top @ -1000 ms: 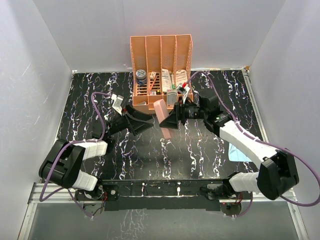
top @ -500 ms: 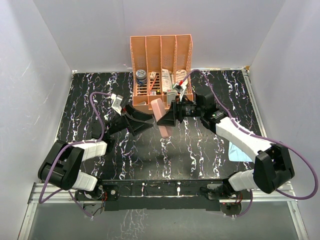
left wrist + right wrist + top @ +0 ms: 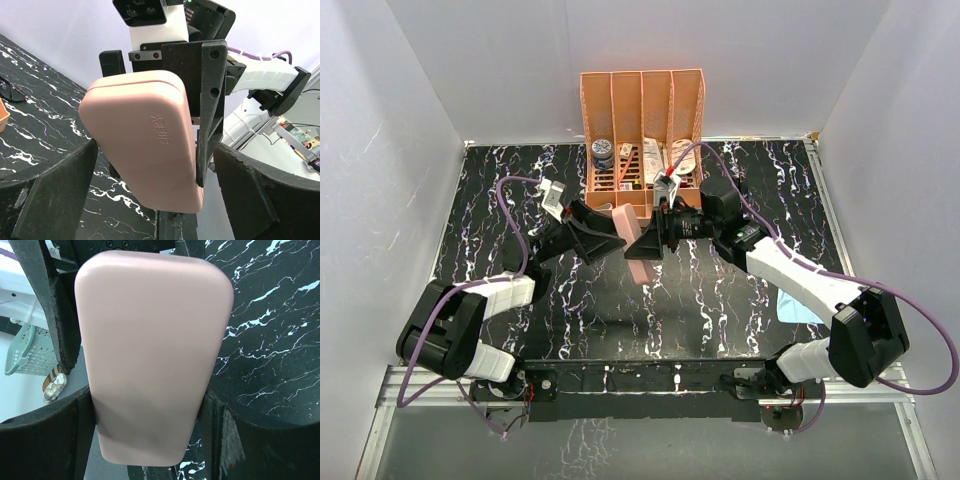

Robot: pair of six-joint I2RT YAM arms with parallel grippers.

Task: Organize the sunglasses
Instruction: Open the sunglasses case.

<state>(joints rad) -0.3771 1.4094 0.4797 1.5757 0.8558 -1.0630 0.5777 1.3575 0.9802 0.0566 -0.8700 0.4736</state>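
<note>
The pink glasses case (image 3: pixel 642 268) hangs above the table's middle, upright and slightly tilted. My right gripper (image 3: pixel 644 243) is shut on it; in the right wrist view the case (image 3: pixel 152 350) fills the gap between both fingers of that gripper (image 3: pixel 150 395). My left gripper (image 3: pixel 609 236) is open, its fingers standing on either side of the case's (image 3: pixel 142 145) lower end with gaps on both sides. The left gripper (image 3: pixel 155 147) holds nothing. The sunglasses (image 3: pixel 11 90), thin and black, lie on the table at the far left of the left wrist view.
An orange slotted organizer (image 3: pixel 642 110) with small items stands at the back centre. A light blue cloth (image 3: pixel 798 305) lies on the black marbled table under the right arm. White walls close in three sides.
The right arm has carried the pink case leftward, toward the left gripper. The left gripper has barely moved; the case now sits between its open fingers.
</note>
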